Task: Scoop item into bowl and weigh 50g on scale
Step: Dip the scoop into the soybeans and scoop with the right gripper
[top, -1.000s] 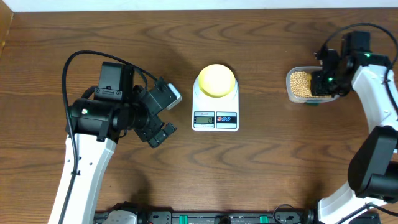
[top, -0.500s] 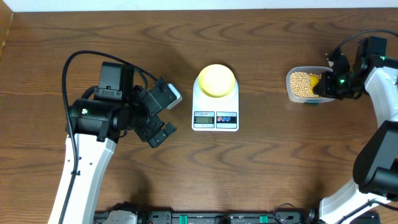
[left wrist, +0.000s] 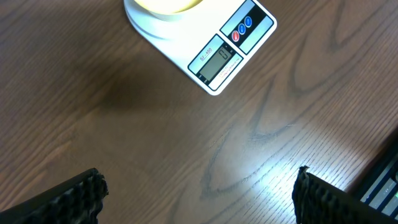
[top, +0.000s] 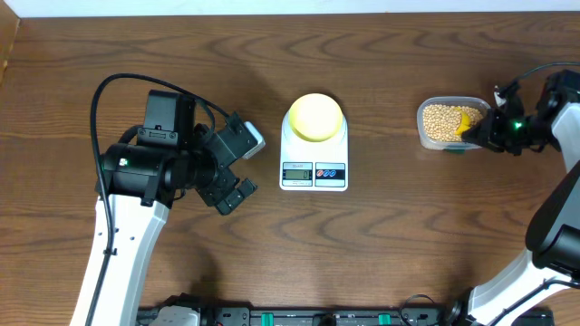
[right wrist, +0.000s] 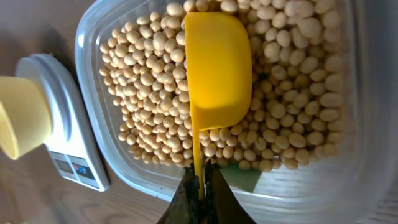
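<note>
The pale yellow bowl (top: 314, 117) stands on the white scale (top: 314, 171) at the table's middle; both also show in the left wrist view, the bowl (left wrist: 165, 5) and the scale (left wrist: 214, 56). Tan beans (top: 439, 121) fill a clear tub (top: 428, 139) at the right. My right gripper (top: 489, 132) is shut on the handle of a bright yellow scoop (right wrist: 216, 62), whose cup lies among the beans (right wrist: 155, 93) in the tub (right wrist: 93, 99). My left gripper (left wrist: 198, 199) is open and empty over bare wood, left of the scale.
The scale (right wrist: 59, 134) and bowl (right wrist: 22, 118) show at the left edge of the right wrist view. A black rail (top: 317, 317) runs along the table's front edge.
My right arm has swung to the right and lower, so the yellow scoop now shows in the tub. The left arm has not moved.
</note>
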`<state>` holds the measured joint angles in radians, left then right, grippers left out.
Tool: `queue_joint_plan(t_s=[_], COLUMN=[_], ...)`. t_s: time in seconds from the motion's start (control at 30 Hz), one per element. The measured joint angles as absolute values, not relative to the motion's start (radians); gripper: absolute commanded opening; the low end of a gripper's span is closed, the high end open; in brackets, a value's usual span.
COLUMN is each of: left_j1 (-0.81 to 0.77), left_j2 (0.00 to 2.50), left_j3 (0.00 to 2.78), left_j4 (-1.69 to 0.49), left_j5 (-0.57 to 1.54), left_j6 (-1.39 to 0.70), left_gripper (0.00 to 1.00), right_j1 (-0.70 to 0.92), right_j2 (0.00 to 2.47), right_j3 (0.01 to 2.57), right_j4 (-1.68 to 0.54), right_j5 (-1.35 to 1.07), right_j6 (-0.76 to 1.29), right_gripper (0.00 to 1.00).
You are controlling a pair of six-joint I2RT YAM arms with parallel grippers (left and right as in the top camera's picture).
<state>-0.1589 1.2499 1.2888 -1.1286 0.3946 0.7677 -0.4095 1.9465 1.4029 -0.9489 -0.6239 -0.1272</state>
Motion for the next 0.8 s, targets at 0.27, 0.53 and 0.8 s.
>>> queue_joint_plan(t_s=[0.27,0.53,0.8], left_j1=[-0.159,-0.159,-0.159], left_j2=[1.250,1.250,1.250], left_j3=[1.289,1.289,1.289], left_j4=[-1.129,-1.129,-1.129], left_j5=[0.395,0.395,0.395], left_j6=[0.768,0.768,0.768], left_gripper=[0.98,0.98,0.98], right_j1=[-0.476,-0.532,-0.581], right_j2=[1.956,1.956,1.956], right_j3=[1.398,1.398,1.398], right_j4=[-0.963,-0.989,-1.024], right_j5=[-0.736,-0.817,-0.894], right_j6=[-0.120,-0.121,-0.141], right_gripper=[0.01,0.01,0.01])
